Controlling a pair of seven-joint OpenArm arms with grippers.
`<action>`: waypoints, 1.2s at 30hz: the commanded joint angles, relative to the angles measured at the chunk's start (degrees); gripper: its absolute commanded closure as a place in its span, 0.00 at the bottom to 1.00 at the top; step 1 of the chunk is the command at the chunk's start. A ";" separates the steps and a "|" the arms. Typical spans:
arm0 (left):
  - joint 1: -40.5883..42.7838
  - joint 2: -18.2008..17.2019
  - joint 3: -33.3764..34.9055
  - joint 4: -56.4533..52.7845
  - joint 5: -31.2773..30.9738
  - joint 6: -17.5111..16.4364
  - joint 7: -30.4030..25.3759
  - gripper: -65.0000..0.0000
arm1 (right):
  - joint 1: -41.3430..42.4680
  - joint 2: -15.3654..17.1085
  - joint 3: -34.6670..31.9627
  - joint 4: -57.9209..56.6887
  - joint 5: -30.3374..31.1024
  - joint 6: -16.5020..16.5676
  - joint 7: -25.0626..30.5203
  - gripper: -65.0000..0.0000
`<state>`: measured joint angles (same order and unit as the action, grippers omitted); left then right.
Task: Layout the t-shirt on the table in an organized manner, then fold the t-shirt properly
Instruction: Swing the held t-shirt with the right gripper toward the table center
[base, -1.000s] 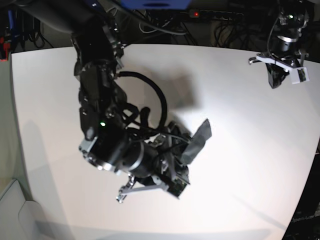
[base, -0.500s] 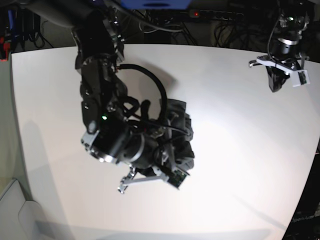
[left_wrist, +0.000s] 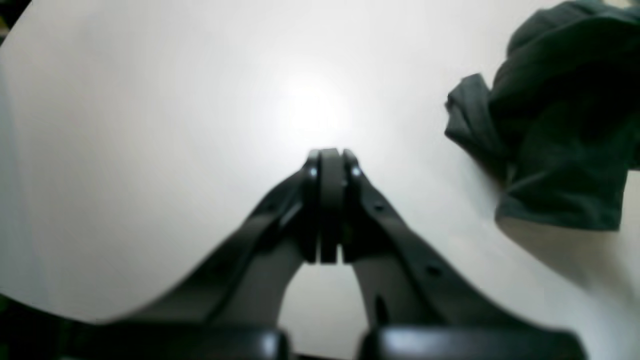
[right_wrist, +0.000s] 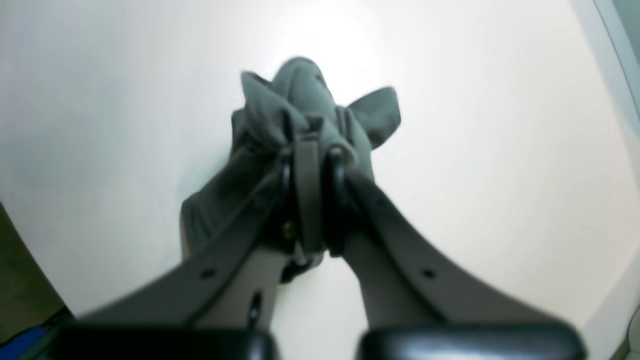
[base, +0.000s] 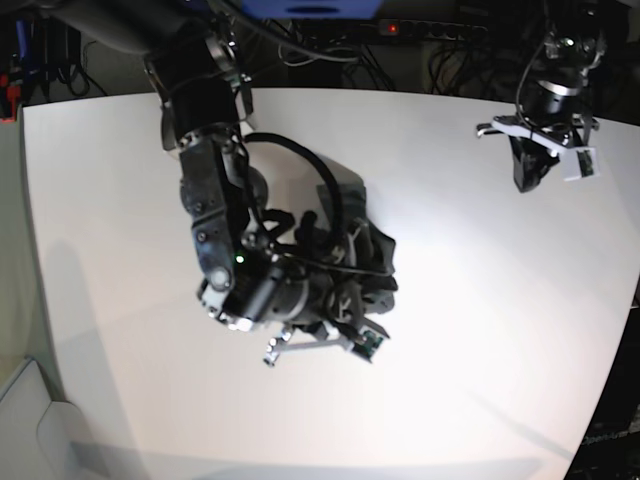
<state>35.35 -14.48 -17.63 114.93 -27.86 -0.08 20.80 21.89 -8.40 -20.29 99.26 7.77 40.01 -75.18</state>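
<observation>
- White and glossy, the table (left_wrist: 150, 125) fills my left wrist view, with a bright glare patch in the middle. My left tool (left_wrist: 329, 165) hangs above bare surface, its jaws pressed together with nothing between them. The t-shirt (left_wrist: 560, 125) shows only at the right edge as a dark, rumpled lump, well apart from this tool.
- Right wrist view: my right tool (right_wrist: 310, 155) is clamped on a bunched fold of the t-shirt (right_wrist: 300, 105). Cloth bulges up past the tips and a flap sticks out to one side, while more trails down under the left finger. The table (right_wrist: 500, 150) beneath is bare. Whether the hanging part touches the surface I cannot tell.
- Base view: my right arm reaches over the middle of the table (base: 480, 330), and the t-shirt (base: 375, 250) is a crumpled dark heap just beside and partly under my right tool (base: 345, 335). My left tool (base: 535, 165) sits far off near the back edge.
- Handling, as I judge it: the cloth is light, soft and limp, so it will sag and fold on itself rather than hold any shape. A pinch in the bunch will not spread it; I would take hold at a hem, shoulder seam or sleeve edge, one tool on each side, so it can be drawn flat.
</observation>
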 joint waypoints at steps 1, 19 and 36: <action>0.12 -0.51 0.26 1.15 0.03 0.21 -1.06 1.00 | 1.80 -0.60 -0.76 1.18 0.54 -0.01 1.81 1.00; 0.21 -0.51 0.35 1.15 0.03 0.21 -1.06 1.00 | 1.54 -0.60 10.49 0.91 2.56 -5.06 13.77 1.00; 1.09 -0.42 0.44 1.15 0.03 0.21 -1.15 1.00 | -8.66 -0.60 30.71 -7.61 8.54 -12.71 21.51 1.00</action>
<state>36.27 -14.44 -16.97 114.93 -27.73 0.23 21.02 12.03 -8.71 10.59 90.63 15.29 27.09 -55.29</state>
